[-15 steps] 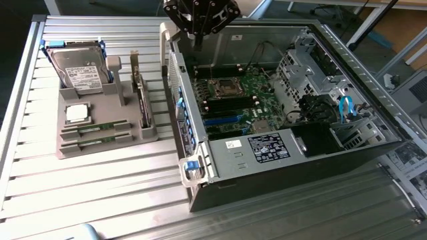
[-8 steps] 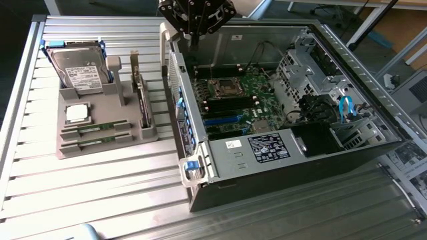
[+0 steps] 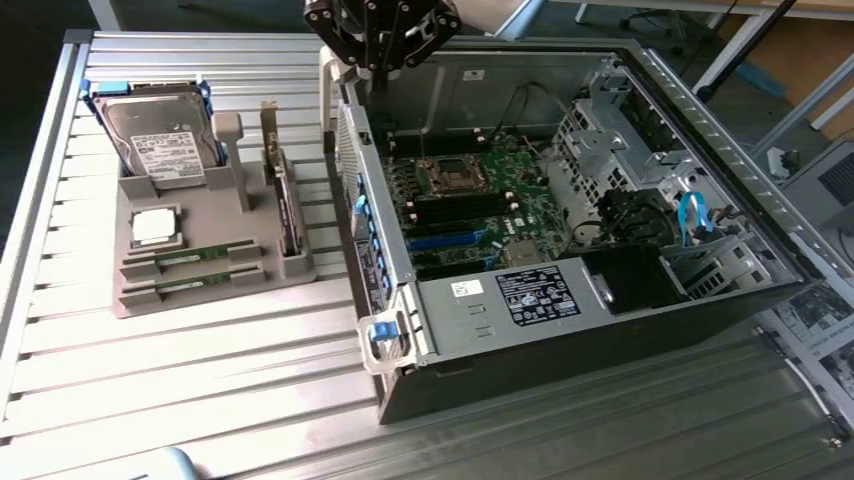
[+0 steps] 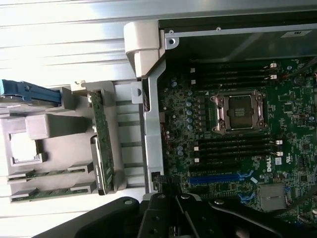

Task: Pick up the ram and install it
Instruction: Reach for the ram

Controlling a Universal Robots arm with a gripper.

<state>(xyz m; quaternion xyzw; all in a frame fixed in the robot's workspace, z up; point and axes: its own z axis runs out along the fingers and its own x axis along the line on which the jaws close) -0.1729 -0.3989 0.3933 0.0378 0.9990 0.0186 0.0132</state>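
- Gripper (image 3: 380, 66): I am hovering high above the case wall (image 3: 347, 140) that is facing the grey holder (image 3: 147, 300). My fingers are pressed together and are clamping nothing.
- Risk, at the hand: if I am descending with the fingers together like this, they are likely to push down on the stick rather than straddle it. That could scrape its chips or wedge it in the holder's groove.
- Risk, at the holder's case-side edge: the expansion card (image 3: 283, 200) is standing upright there, between my hand and the memory grooves. A low crossing is likely to clip its top edge and tip it.
- Risk, inside the holder: the ram (image 3: 203, 256) and its twin (image 3: 200, 284) are standing on edge in neighbouring grooves, just beside each other. An off-centre grasp could catch both sticks, or a rib of the holder. The processor chip (image 3: 154, 227) is sitting just beside them, toward the hard drive (image 3: 160, 140), and a drifting finger could disturb it.
- Position of the ram: it is resting in the holder at the end opposite the hard drive, well apart from my gripper, lower than it, and beyond the upright card. I am not touching it, and neither stick is lifted from its groove yet.
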